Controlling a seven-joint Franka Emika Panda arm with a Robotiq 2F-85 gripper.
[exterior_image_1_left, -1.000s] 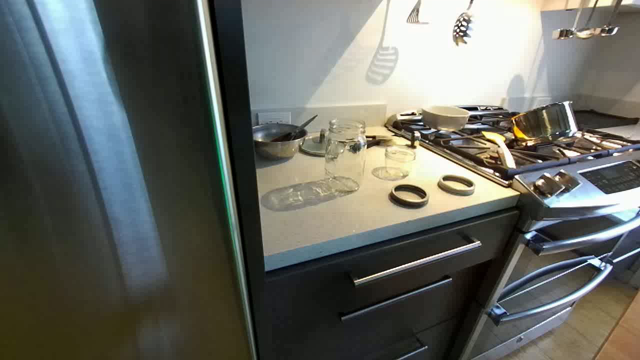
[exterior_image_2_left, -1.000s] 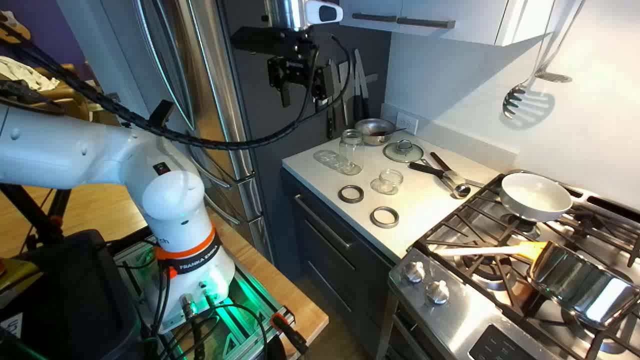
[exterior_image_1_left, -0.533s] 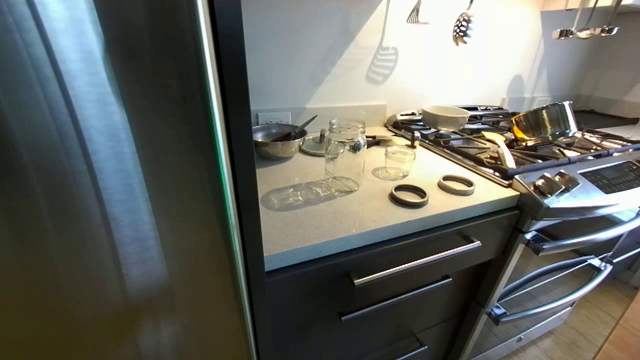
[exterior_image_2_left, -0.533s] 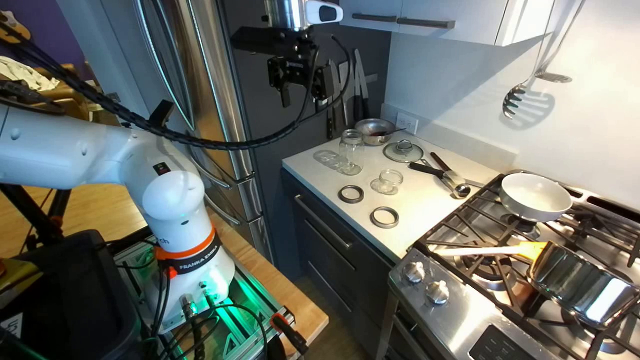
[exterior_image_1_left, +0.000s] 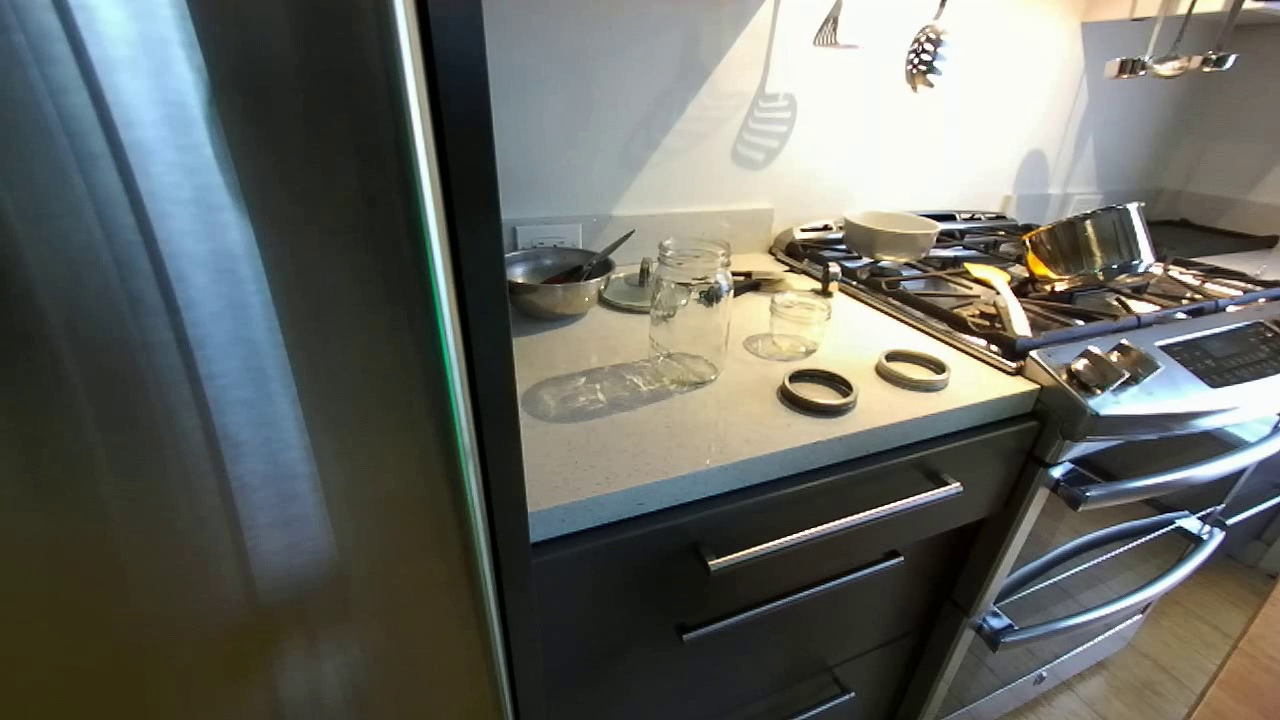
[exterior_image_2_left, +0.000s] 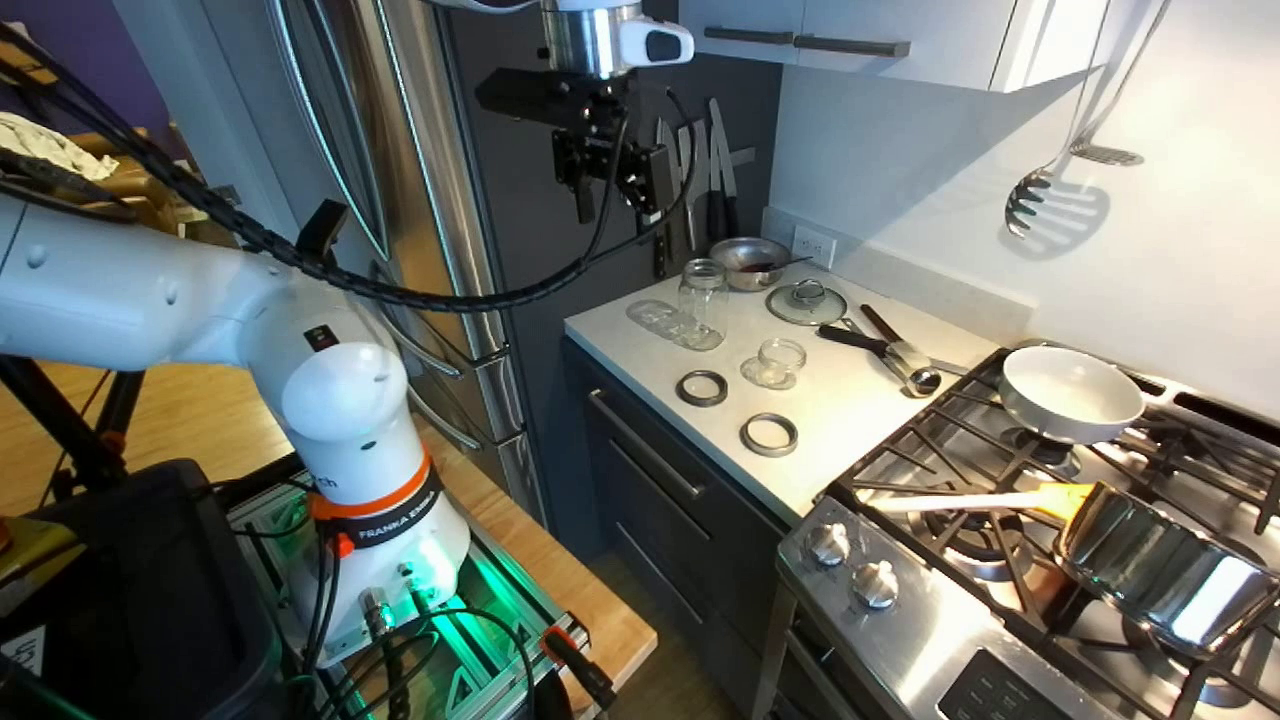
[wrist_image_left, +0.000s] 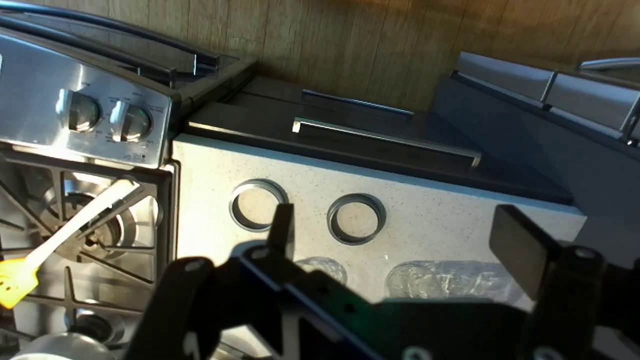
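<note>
My gripper (exterior_image_2_left: 617, 212) hangs high above the left end of the pale counter (exterior_image_1_left: 620, 465) in an exterior view. Its fingers are wide apart and nothing is between them; the wrist view shows it open (wrist_image_left: 392, 217) too. Below stands a tall clear glass jar (exterior_image_2_left: 703, 300), upright and without a lid. In the wrist view the gripper body mostly hides it. A short glass jar (exterior_image_2_left: 781, 358) stands nearby. A dark metal ring (exterior_image_2_left: 702, 402) and a lighter ring (exterior_image_2_left: 769, 451) lie flat near the counter's front edge. The gripper touches nothing.
A metal bowl (exterior_image_2_left: 750, 268), glass lid (exterior_image_2_left: 806, 305) and utensils (exterior_image_2_left: 885, 350) lie at the back. The stove holds a white bowl (exterior_image_2_left: 1070, 400), a tilted pot (exterior_image_2_left: 1165, 570) and a spatula (exterior_image_2_left: 970, 502). Wall knives (exterior_image_2_left: 722, 180), a cabinet (exterior_image_2_left: 850, 20) and the refrigerator (exterior_image_1_left: 250, 400) are near.
My gripper has moved slightly to the right and down in the exterior view that shows it, within the last half second. The jars, rings and other objects have not moved.
</note>
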